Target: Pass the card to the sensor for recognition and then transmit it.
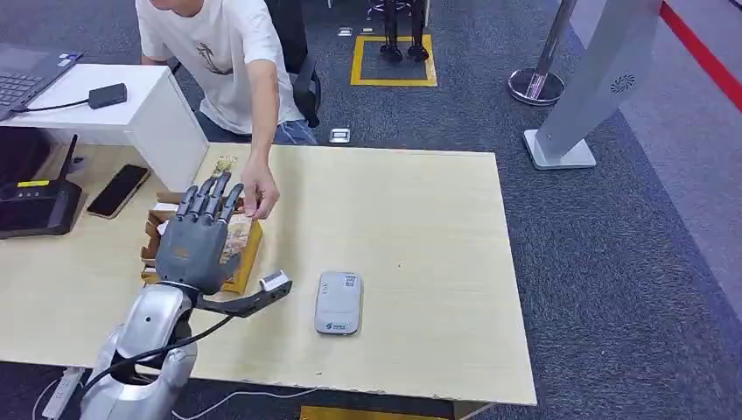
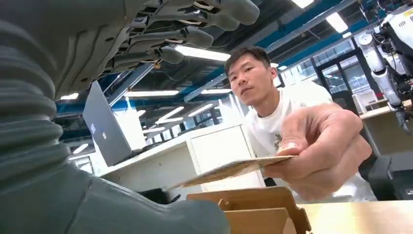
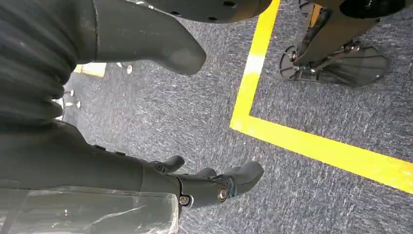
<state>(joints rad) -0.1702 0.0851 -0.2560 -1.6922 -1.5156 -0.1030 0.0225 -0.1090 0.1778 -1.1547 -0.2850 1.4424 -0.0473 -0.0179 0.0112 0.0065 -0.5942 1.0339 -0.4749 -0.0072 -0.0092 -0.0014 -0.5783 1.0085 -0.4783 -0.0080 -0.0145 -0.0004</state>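
The counter (image 1: 420,262) is a pale wood-grain slab with a smooth matte face. Near its front, right of the robot's arm, lies one sensor (image 1: 338,302), a flat grey rounded-rectangle unit with a small blue mark at its near end; its lettering is too small to read. At the left stands one brown cardboard holder (image 1: 241,254) with slotted walls, seen close in the left wrist view as layered corrugated board (image 2: 253,207).

The left hand (image 1: 199,236), dark grey with a ribbed cover at the wrist, hovers over the holder with fingers spread apart and the thumb stuck out to the right; it holds nothing. A person in a white T-shirt with a small dark print on the chest leans in from the far side, and the person's hand (image 1: 260,194) pinches one thin tan card (image 2: 234,169), held flat just above the holder and beneath the robot's fingers (image 2: 195,36). The card is not touching the robot's hand.

The right hand (image 3: 204,187) hangs over speckled grey carpet (image 3: 170,117) crossed by yellow tape (image 3: 311,146), fingers apart and lightly bent, nothing in it.

Far left sit one black phone (image 1: 118,190), one black box with an antenna (image 1: 35,208), and one open laptop (image 1: 26,77) on a white cabinet.
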